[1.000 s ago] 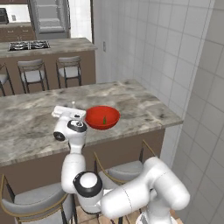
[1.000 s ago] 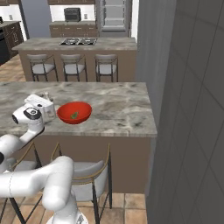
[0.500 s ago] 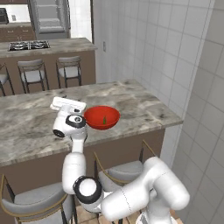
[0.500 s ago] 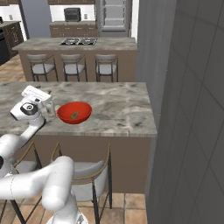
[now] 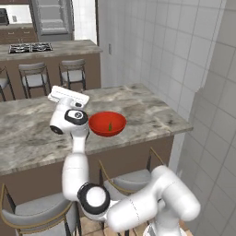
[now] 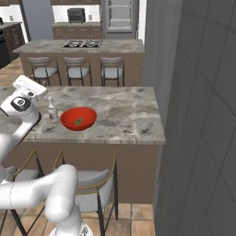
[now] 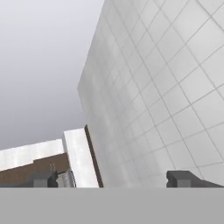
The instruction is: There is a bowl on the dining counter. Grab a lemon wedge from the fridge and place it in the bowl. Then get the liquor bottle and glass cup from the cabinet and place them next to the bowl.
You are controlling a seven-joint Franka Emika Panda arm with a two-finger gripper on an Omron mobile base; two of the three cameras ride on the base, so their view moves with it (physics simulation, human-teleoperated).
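Raising its hand above the tabletop [image 6: 120,110], your arm holds its fingers [image 7: 183,178] wide apart, beside the bowl [image 6: 78,118].

text: none readable | liquor bottle [image 6: 52,109] label: seemingly blank, too small

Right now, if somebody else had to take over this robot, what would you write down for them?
Gripper: open, holding nothing, raised and pointing at a tiled wall.
Bowl: on the dining counter, with the lemon wedge inside. Done.
Liquor bottle: upright on the counter just beside the bowl. Done.
Left: the glass cup, to be set next to the bowl.
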